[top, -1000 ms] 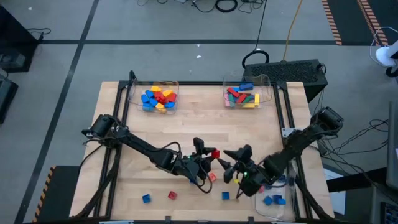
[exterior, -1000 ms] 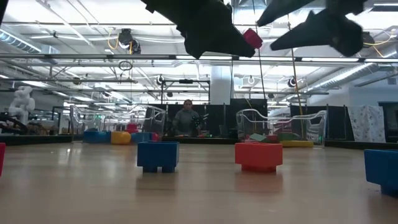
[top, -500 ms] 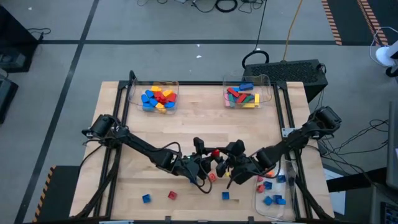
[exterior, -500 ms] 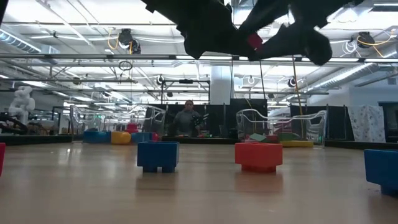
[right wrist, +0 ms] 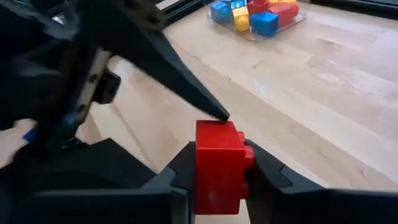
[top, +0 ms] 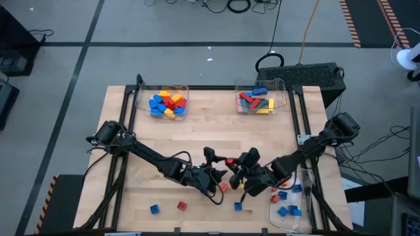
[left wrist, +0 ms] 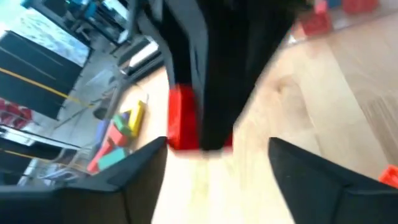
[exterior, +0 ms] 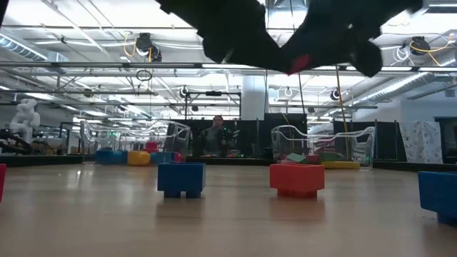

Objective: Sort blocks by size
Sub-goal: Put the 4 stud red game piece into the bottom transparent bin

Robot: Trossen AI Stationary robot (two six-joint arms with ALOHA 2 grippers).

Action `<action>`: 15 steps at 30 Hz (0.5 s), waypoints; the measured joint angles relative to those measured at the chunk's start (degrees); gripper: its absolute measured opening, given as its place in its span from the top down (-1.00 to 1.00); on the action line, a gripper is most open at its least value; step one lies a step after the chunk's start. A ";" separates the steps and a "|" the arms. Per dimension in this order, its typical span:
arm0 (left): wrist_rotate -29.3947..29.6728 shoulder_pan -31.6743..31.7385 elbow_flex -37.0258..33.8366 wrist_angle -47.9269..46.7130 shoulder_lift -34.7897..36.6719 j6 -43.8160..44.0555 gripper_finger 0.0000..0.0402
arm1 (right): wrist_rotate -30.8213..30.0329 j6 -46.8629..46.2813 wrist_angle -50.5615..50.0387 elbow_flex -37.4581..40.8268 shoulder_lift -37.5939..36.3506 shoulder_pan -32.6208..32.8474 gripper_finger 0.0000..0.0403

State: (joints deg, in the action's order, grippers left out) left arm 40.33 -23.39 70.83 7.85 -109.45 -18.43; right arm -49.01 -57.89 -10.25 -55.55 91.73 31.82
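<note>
Red block (right wrist: 219,167) sits pinched between the right gripper (right wrist: 219,171)'s fingers above mid-table, with the left gripper (top: 220,172) spread open beside it. The low view shows blue block (exterior: 181,178) and another red block (exterior: 296,179) resting on the table (top: 197,131) below.

— What colour is the block (right wrist: 219,167) between the dark fingers (right wrist: 268,169)?
— Red, plain all over.
— And the table (top: 210,128)?
— Pale wood with a light grain, framed in black.
— The far trays?
— The left tray (top: 164,103) holds blue, yellow, red and orange; the right tray (top: 258,99) red, green, yellow and blue.
— Loose pieces (top: 154,209) near the front edge?
— Blue and red.
</note>
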 joint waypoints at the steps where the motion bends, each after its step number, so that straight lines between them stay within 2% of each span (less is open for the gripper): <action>1: -0.45 -0.25 0.00 -0.81 0.00 0.23 -0.44 | -0.10 -0.59 -0.91 0.00 -0.49 0.68 0.64; 4: -2.43 -1.28 0.00 -3.23 0.00 1.89 -0.56 | 1.13 -2.06 -4.45 0.00 -2.48 3.50 0.64; 6: -6.24 -2.05 0.00 -4.45 0.00 3.86 -0.59 | 3.28 -2.63 -6.01 0.00 -4.40 5.74 0.64; 12: -20.47 -2.89 0.00 -3.05 0.00 12.63 -0.60 | 15.98 -3.46 -8.44 -0.04 -9.35 14.25 0.64; 15: -21.87 -2.91 0.07 -1.31 -0.97 20.36 -0.60 | 18.44 -9.66 -9.63 -0.11 -10.23 19.36 0.64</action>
State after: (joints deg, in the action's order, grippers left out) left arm 18.46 -26.30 70.89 6.53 -110.42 1.92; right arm -30.57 -67.55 -19.88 -55.66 81.50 51.19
